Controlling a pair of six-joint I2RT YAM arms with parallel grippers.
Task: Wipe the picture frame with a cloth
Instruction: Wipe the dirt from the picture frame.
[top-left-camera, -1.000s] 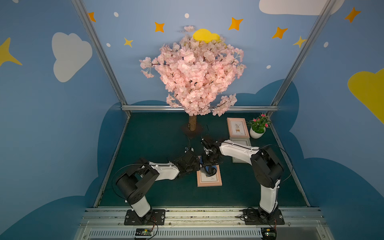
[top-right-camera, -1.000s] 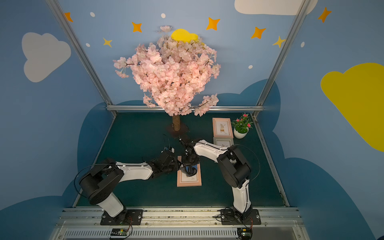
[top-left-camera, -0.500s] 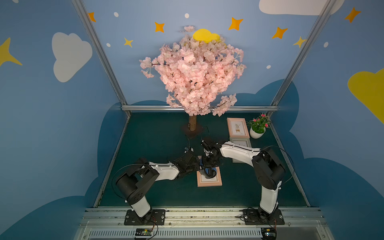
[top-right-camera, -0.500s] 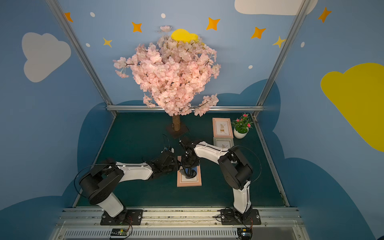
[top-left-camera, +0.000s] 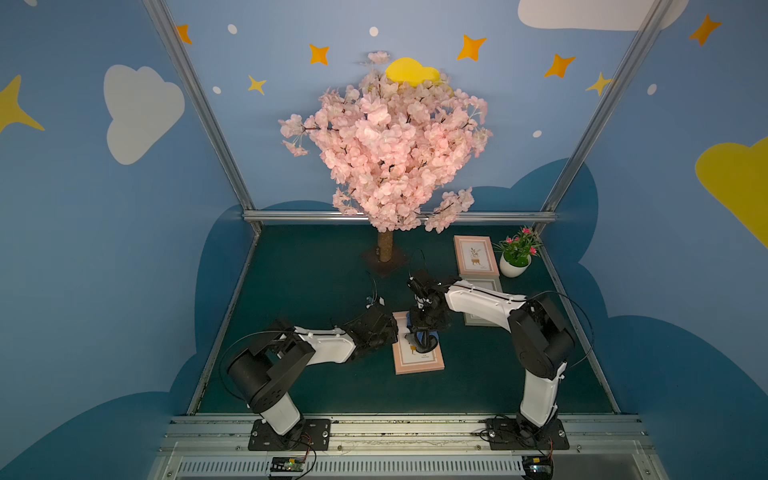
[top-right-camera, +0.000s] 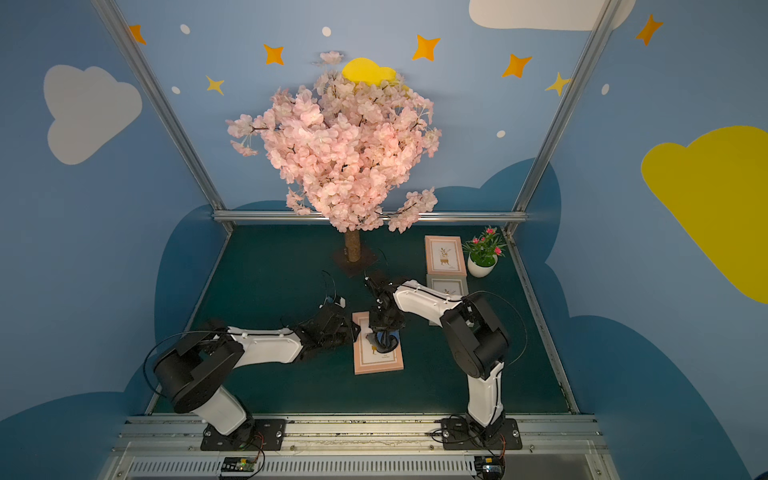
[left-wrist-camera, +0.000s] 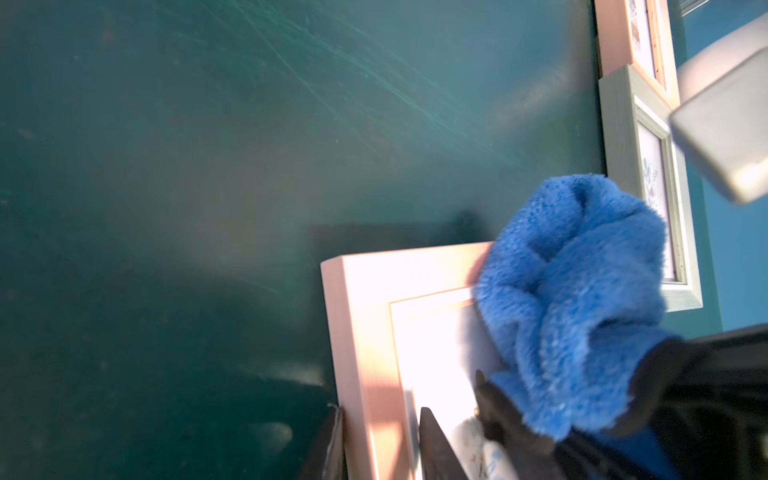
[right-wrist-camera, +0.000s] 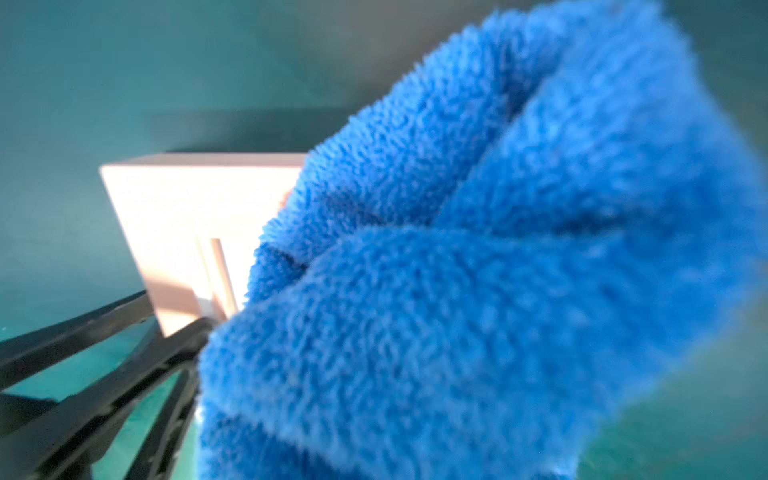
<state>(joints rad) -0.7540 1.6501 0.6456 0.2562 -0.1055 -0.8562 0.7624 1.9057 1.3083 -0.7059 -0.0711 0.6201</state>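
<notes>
Twin high views — wrist cameras close over pink frame (left-wrist-camera: 357, 316)

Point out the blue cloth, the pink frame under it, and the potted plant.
blue cloth (left-wrist-camera: 573, 299): left wrist view, on its bunched plush middle.
pink frame (top-left-camera: 417, 362): in a top view, on its bare near part.
potted plant (top-left-camera: 514, 266): in a top view, on its white pot.

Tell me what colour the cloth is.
Bright blue; the cloth shows best in right wrist view.

Bright blue cloth (left-wrist-camera: 573, 299); pale pink, white-matted picture frame (left-wrist-camera: 365, 316); dark green table (left-wrist-camera: 208, 166).
</notes>
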